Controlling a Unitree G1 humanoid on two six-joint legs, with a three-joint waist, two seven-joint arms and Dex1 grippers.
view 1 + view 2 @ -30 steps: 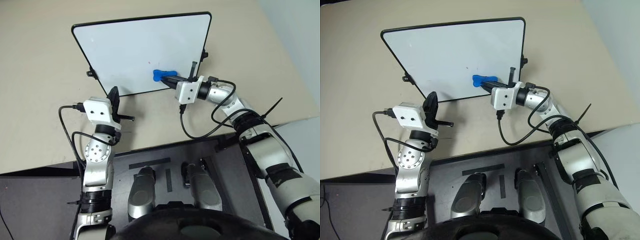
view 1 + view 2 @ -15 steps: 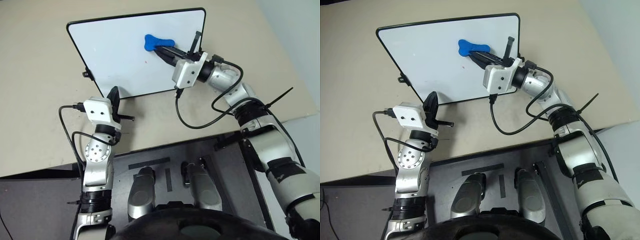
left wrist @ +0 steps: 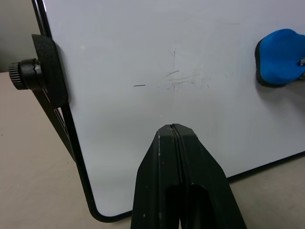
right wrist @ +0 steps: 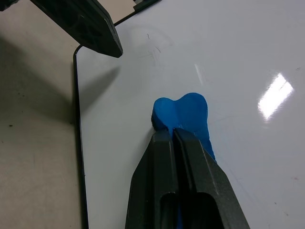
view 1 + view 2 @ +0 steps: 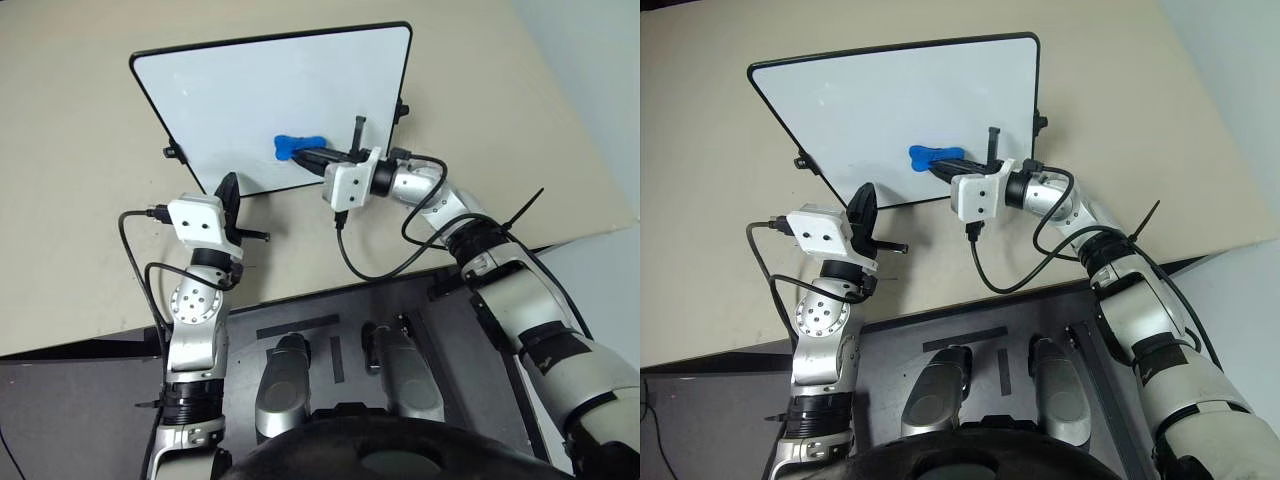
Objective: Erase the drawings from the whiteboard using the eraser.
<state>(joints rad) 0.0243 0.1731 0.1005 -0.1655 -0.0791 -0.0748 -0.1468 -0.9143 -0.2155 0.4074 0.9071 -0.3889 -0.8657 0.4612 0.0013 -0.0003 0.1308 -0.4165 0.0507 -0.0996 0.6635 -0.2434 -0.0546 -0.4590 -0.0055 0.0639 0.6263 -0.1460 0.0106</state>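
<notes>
Holding position at the left, my left gripper (image 5: 229,190) sits just off the near left corner of the whiteboard (image 5: 230,90), over the beige table (image 5: 70,200), with its tips close to the board's near edge but not seen to touch it. The left wrist view shows its two black fingers (image 3: 164,162) pressed together with nothing between them. That same view shows a black clip (image 3: 45,71) on the board's side edge and faint grey scratch-like marks (image 3: 178,78) on the white surface ahead of the fingertips. I see no red line on the board in these views.

The whiteboard stands on the table with its thin black frame and rounded corners fully visible, one corner nearest me at the left and its long edge running away to the right.

Toward the middle of the board, nearer its near edge than its far edge, the blue eraser (image 5: 293,146) rests against the white surface. My right gripper (image 5: 318,155) reaches in from the right, pointing leftward across the board, and its fingers (image 4: 167,162) are clamped on the eraser; the rounded blue end projects past the fingertips. The right wrist view shows the eraser's underside in contact with the board, and the left gripper's black finger over the board's corner beyond it.

A black cable (image 5: 375,262) loops from my right wrist down over the table's near edge.
</notes>
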